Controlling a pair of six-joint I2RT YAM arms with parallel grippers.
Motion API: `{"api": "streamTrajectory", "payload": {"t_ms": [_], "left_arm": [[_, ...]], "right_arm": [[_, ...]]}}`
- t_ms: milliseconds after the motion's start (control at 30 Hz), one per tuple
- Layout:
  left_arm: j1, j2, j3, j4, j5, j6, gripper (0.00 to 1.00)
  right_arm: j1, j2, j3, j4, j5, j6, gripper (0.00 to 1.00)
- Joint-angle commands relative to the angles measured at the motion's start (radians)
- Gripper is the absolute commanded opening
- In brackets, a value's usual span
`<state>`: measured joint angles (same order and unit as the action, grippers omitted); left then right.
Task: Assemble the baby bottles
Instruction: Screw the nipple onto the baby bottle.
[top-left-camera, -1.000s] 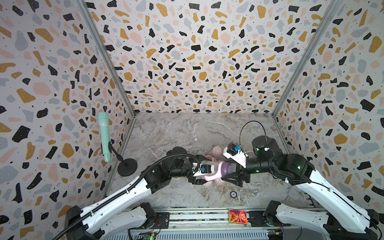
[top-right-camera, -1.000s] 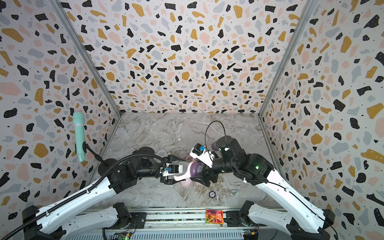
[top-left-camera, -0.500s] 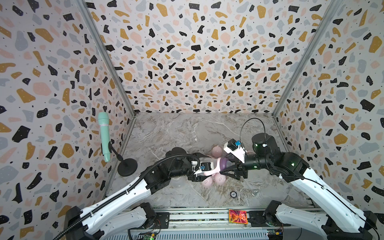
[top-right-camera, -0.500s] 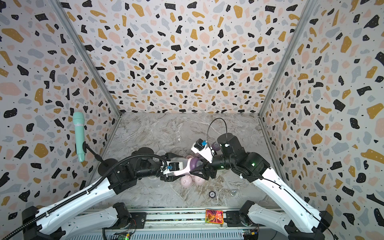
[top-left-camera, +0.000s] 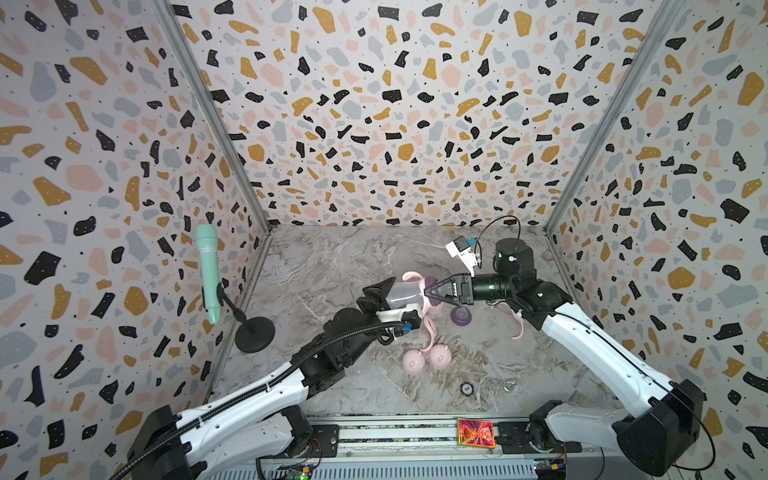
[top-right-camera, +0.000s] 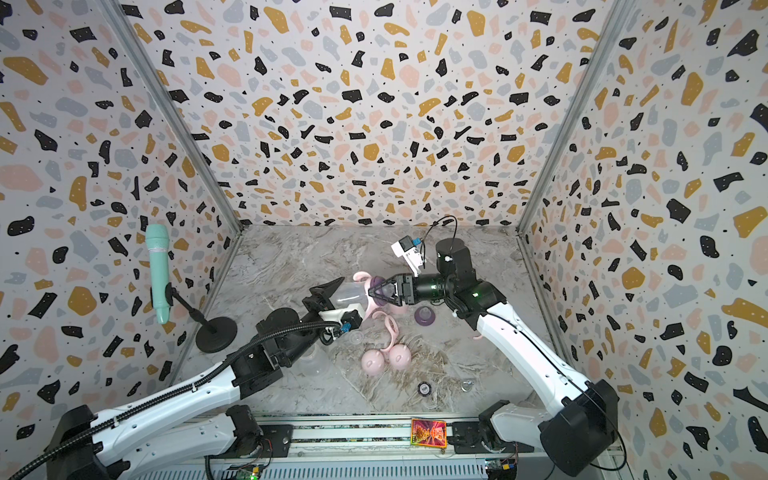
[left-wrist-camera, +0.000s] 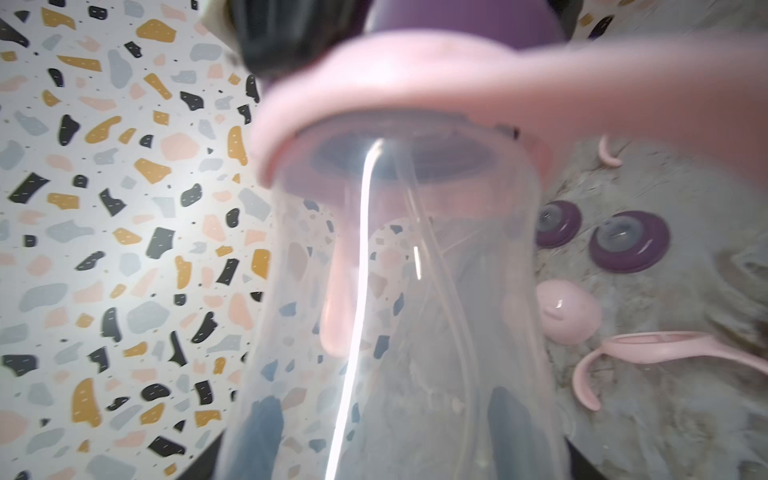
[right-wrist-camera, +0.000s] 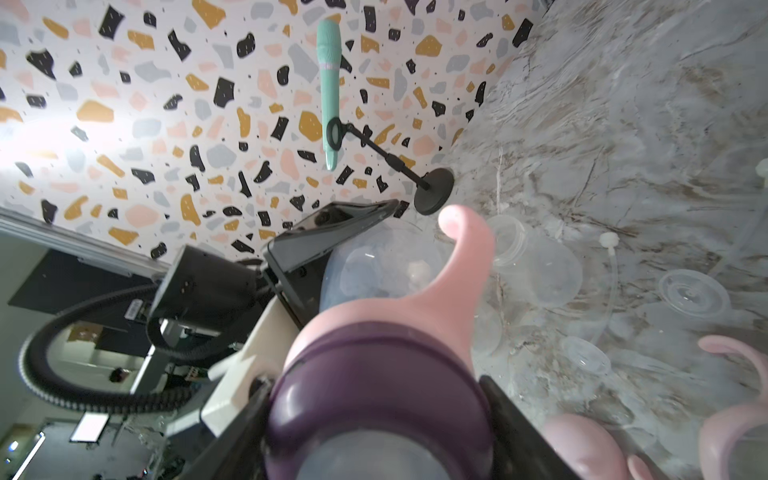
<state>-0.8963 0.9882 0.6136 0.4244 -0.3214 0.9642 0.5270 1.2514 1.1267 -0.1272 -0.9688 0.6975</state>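
Two grippers meet above the middle of the marble table (top-left-camera: 332, 266). The left gripper (top-left-camera: 398, 296) is clamped on the body of a clear bottle (top-left-camera: 405, 294) and holds it on its side in the air, neck toward the right arm. A pink two-handled ring (top-left-camera: 423, 289) sits round that neck. One of its handles curls up past the bottle, and the right wrist view shows it plainly.

The right gripper (top-left-camera: 432, 296) is closed on the purple teat collar (right-wrist-camera: 374, 386) at the bottle's mouth. Its black fingers (right-wrist-camera: 523, 428) press against both sides of the collar. Whether the collar is seated fully on the neck cannot be told.

Loose parts lie on the table beneath and around the held bottle. A spare purple collar (top-left-camera: 460, 315) lies just beside the right gripper, and the left wrist view shows a second one (left-wrist-camera: 557, 223) near it. One pink dome cap (top-left-camera: 413, 362) and another (top-left-camera: 440, 356) lie side by side nearer the front edge. A loose pink ring (left-wrist-camera: 673, 347) lies between them and the held bottle. In the right wrist view a second clear bottle (right-wrist-camera: 540, 266) stands upright on the marble with its mouth open.

A mint-green microphone (top-left-camera: 208, 270) on a black stand (top-left-camera: 254, 334) is by the left wall, well apart from the parts.
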Motion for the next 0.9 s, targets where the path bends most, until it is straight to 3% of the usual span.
{"api": "streamTrajectory", "payload": {"t_ms": [0,67,133,200,267,367,433,600,700,867], "left_arm": [[-0.004,0.045,-0.026,0.230,-0.236,0.181,0.00],[-0.003,0.053,-0.013,0.206,-0.242,0.148,0.00],[0.000,0.040,0.023,0.113,-0.212,0.044,0.00],[0.008,0.030,0.070,-0.020,-0.153,-0.061,0.00],[0.036,0.019,0.127,-0.151,-0.026,-0.166,0.00],[0.087,0.015,0.202,-0.340,0.241,-0.270,0.00],[0.105,0.024,0.255,-0.455,0.400,-0.304,0.00],[0.129,0.057,0.351,-0.656,0.717,-0.292,0.00],[0.129,0.068,0.376,-0.710,0.816,-0.276,0.00],[0.129,0.064,0.379,-0.722,0.842,-0.275,0.00]], "right_arm": [[-0.003,-0.014,0.064,0.029,-0.125,0.186,0.21],[-0.028,-0.015,0.128,-0.120,-0.074,0.039,0.51],[-0.038,-0.015,0.261,-0.381,0.064,-0.260,0.73],[-0.032,-0.030,0.349,-0.556,0.231,-0.494,0.84],[-0.027,-0.082,0.349,-0.604,0.312,-0.633,0.97],[-0.013,-0.176,0.283,-0.586,0.334,-0.768,0.99],[0.062,-0.241,0.229,-0.554,0.377,-0.836,1.00],[0.187,-0.337,0.107,-0.458,0.427,-0.893,0.95],[0.194,-0.346,0.081,-0.459,0.418,-0.921,0.96],[0.194,-0.348,0.089,-0.481,0.431,-0.938,0.99]]}}
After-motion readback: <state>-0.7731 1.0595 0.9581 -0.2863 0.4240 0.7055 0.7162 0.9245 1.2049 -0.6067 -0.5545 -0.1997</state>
